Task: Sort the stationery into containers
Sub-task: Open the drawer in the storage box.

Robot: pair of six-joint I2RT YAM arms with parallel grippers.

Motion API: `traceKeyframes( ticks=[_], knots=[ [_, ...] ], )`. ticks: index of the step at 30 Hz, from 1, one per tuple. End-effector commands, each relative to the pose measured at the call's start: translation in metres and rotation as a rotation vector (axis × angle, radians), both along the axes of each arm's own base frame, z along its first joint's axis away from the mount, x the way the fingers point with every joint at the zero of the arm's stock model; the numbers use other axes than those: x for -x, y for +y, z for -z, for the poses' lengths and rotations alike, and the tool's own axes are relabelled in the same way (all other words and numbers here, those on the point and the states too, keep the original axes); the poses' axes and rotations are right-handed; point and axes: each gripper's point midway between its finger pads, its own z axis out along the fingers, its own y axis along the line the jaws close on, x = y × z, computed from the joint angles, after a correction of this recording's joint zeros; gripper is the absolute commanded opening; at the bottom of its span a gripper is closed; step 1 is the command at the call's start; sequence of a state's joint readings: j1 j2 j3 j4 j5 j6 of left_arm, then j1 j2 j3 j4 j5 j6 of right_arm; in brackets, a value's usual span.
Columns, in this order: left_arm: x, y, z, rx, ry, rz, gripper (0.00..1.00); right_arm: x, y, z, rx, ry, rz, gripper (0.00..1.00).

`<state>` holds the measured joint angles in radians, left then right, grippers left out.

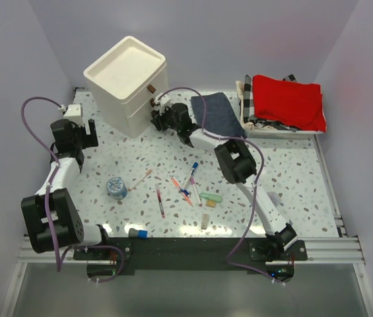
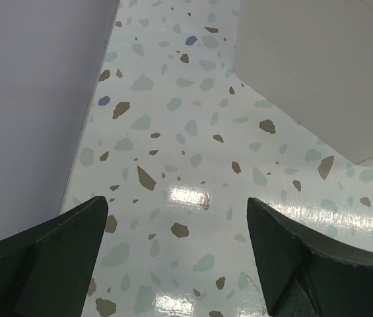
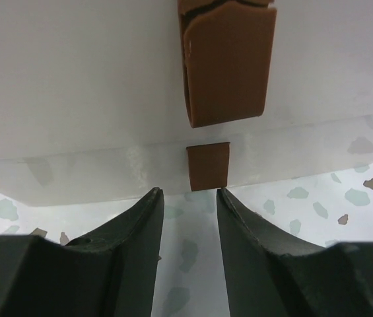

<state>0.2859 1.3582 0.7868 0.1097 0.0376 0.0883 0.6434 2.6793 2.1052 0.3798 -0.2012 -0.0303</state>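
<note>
- Left arm (image 1: 63,172): black joint housings, white links, lilac cable (image 1: 41,99) above the base rail (image 1: 331,249).
- Right arm (image 1: 239,164): identical black-and-white build, lilac cable.
- Left claw (image 2: 173,254) and right claw (image 3: 189,198): matte black fingers, tapered tips.

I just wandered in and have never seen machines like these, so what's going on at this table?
Two robot arms are here to sort stationery, one of them now at a white drawer unit. The right gripper is at the unit's front, its fingers slightly apart and lined up with a small brown pull tab, not gripping it. The left gripper hangs open and empty above the table beside the unit. The pens, blue-white roll and eraser lie loose mid-table.
</note>
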Motion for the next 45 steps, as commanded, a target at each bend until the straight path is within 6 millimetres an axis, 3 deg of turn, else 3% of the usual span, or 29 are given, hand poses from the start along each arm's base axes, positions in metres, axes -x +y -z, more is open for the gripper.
traceKeyframes(
  ticks=[1, 10, 14, 22, 23, 24, 28, 29, 30, 32, 33, 35, 37, 38, 40, 45],
  knots=[
    [-0.006, 0.007, -0.005, 0.003, -0.034, -0.017, 0.91, -0.009, 0.009, -0.04, -0.05, -0.081, -0.015, 0.39],
    [-0.008, 0.01, 0.0, 0.015, -0.026, -0.02, 0.91, -0.013, 0.012, -0.048, -0.069, -0.097, -0.023, 0.36],
    [-0.011, 0.011, 0.001, 0.027, -0.03, -0.024, 0.91, -0.01, 0.016, -0.043, -0.059, -0.082, -0.046, 0.19],
    [-0.014, 0.015, -0.003, 0.021, -0.036, -0.026, 0.91, -0.005, 0.013, -0.036, -0.037, -0.066, -0.062, 0.0],
    [-0.013, 0.015, -0.002, 0.02, -0.034, -0.027, 0.91, -0.004, 0.012, -0.046, -0.041, -0.078, -0.064, 0.0],
    [-0.013, 0.015, -0.001, 0.022, -0.033, -0.028, 0.91, 0.0, 0.01, -0.039, -0.032, -0.066, -0.069, 0.0],
    [-0.012, 0.015, -0.002, 0.027, -0.042, -0.03, 0.91, 0.013, -0.001, -0.049, -0.022, -0.076, -0.07, 0.0],
    [-0.013, 0.014, -0.004, 0.03, -0.051, -0.029, 0.91, 0.019, -0.007, -0.038, -0.003, -0.057, -0.068, 0.0],
    [-0.013, 0.013, -0.004, 0.034, -0.053, -0.027, 0.91, 0.02, -0.012, -0.057, -0.015, -0.078, -0.062, 0.0],
    [-0.013, 0.012, -0.005, 0.038, -0.061, -0.024, 0.91, 0.029, -0.021, -0.049, 0.0, -0.064, -0.054, 0.0],
    [-0.014, 0.012, -0.008, 0.037, -0.069, -0.021, 0.91, 0.031, -0.024, -0.062, -0.007, -0.08, -0.052, 0.0],
    [-0.013, 0.01, -0.009, 0.041, -0.074, -0.016, 0.91, 0.037, -0.033, -0.054, 0.014, -0.064, -0.05, 0.0],
    [-0.012, 0.01, -0.009, 0.039, -0.077, -0.014, 0.91, 0.04, -0.038, -0.062, 0.014, -0.07, -0.046, 0.0],
    [-0.011, 0.009, -0.009, 0.041, -0.077, -0.013, 0.91, 0.044, -0.042, -0.055, 0.027, -0.056, -0.046, 0.0],
    [-0.01, 0.008, -0.011, 0.04, -0.082, -0.01, 0.91, 0.048, -0.046, -0.061, 0.029, -0.06, -0.049, 0.0],
    [-0.009, 0.006, -0.015, 0.042, -0.097, -0.002, 0.91, 0.065, -0.058, -0.053, 0.06, -0.046, -0.064, 0.0]
  ],
)
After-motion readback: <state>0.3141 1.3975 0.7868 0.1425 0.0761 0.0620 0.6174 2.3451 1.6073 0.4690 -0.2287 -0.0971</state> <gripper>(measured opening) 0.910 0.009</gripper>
